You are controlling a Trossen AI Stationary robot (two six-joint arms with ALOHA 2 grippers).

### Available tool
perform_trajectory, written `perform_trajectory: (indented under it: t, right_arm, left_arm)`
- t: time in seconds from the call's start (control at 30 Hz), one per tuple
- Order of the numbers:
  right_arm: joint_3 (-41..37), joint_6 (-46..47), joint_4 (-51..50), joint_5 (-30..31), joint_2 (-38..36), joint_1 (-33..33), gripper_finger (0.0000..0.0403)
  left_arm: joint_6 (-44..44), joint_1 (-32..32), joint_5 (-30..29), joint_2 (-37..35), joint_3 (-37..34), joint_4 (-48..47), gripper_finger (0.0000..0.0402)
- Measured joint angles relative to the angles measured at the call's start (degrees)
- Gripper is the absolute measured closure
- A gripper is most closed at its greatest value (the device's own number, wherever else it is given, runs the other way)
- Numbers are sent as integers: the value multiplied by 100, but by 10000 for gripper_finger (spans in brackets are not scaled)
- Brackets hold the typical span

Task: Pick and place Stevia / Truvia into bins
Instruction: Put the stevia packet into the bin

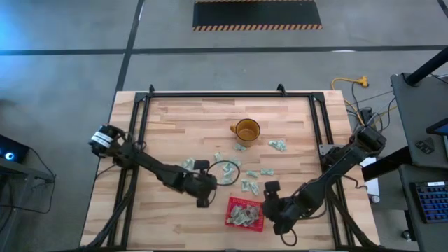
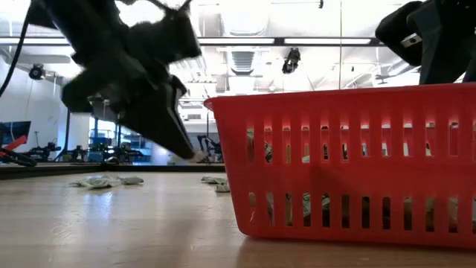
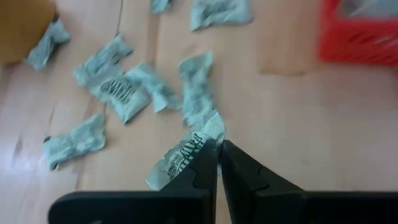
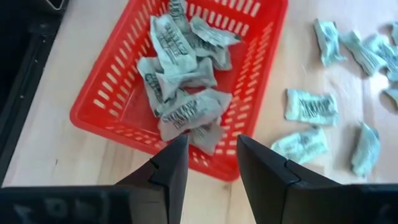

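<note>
Left tool (image 3: 217, 148): near the middle of the desk's front half, fingers together and clamped on the edge of one Truvia packet (image 3: 186, 155) that lay on the wood.
Right tool (image 4: 211, 152): just over the near rim of the red basket (image 1: 231, 213), at the basket's right side; fingers apart, nothing between them.
Red basket: near the desk's front edge, a little right of centre; several crumpled packets in the basket (image 4: 183, 74) were piled inside it.
Loose packets (image 1: 248, 178): scattered on the wood between the basket and the mug, towards the desk's centre; a few more (image 1: 278, 145) lay just right of the mug.
Amber mug (image 1: 246, 129): upright near the desk's centre, on the far side of the loose packets, handle pointing towards the left edge.
Desk (image 1: 175, 119): light wooden top inside a dark frame; both arms reached in from the left and right edges.
</note>
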Motion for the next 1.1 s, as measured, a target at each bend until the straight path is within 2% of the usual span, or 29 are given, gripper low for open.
perform_trajectory:
  t: [0.17,0.4,0.57,0.67,0.8,0.9,1.1]
  right_arm:
    - [77,152,-282,55,-4,75,278]
    - [87,532,-830,100,-4,111,284]
    - [85,1080,-1543,521,-4,111,292]
    - [72,1407,-1906,704,-4,111,297]
    - [8,1636,-2066,813,-4,111,304]
    - [-35,1637,-2065,815,-4,111,309]
    - [-103,1677,-2064,815,-4,111,319]
  left_arm:
    - [145,-193,-1,-53,86,82,400]
    - [702,-343,4,-55,90,761,400]
    - [1151,-420,60,-55,78,1319,400]
    - [1564,-444,376,-6,51,1932,400]
    - [2100,-446,1192,219,45,2796,400]
    - [2444,-449,1591,418,57,3353,400]
    - [2705,-434,1926,814,110,4201,400]
